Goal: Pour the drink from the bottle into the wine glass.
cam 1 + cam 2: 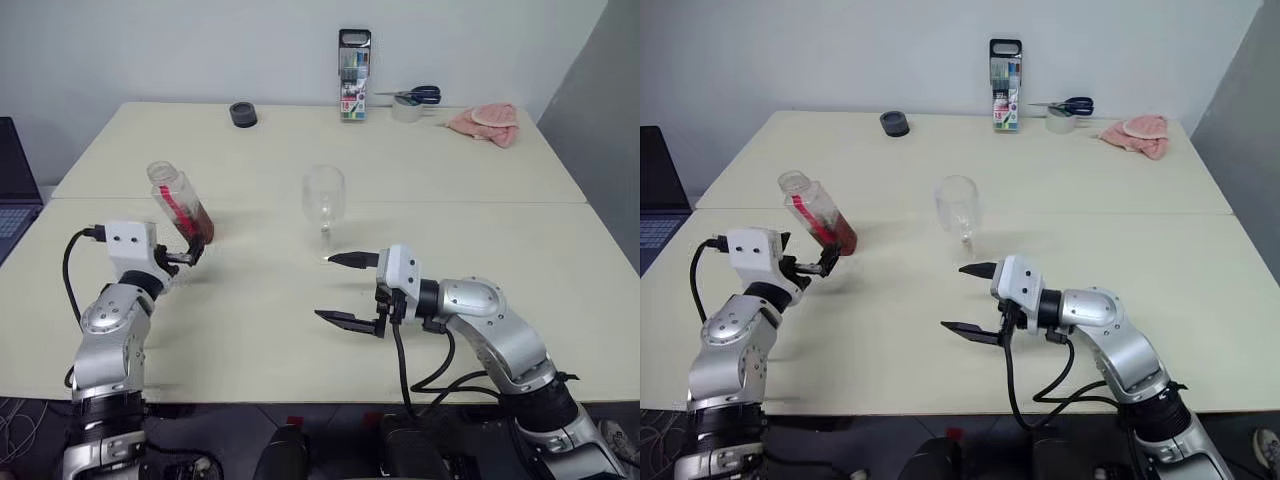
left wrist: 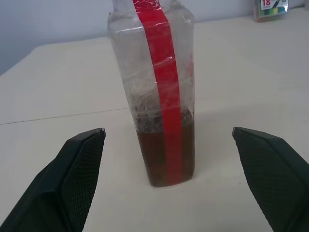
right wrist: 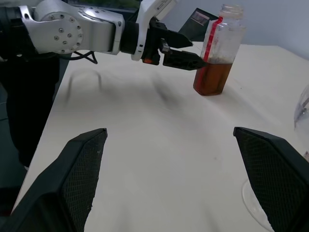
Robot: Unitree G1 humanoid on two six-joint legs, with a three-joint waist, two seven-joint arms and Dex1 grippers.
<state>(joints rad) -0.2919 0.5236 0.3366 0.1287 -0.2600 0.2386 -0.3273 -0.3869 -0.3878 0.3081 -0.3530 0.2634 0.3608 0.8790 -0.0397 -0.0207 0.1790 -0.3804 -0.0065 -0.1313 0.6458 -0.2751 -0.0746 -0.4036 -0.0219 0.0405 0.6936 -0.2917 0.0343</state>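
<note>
At frame left: left gripper (image 1: 190,255) spread wide before bottle (image 1: 181,203) | centre: right gripper (image 1: 345,290) gaping beside wine glass (image 1: 324,196)

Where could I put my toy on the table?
Big bare patches lie between the bottle and the wine glass, and right of the glass. The far edge is crowded: marker pack, scissors, tape roll, pink cloth.
</note>
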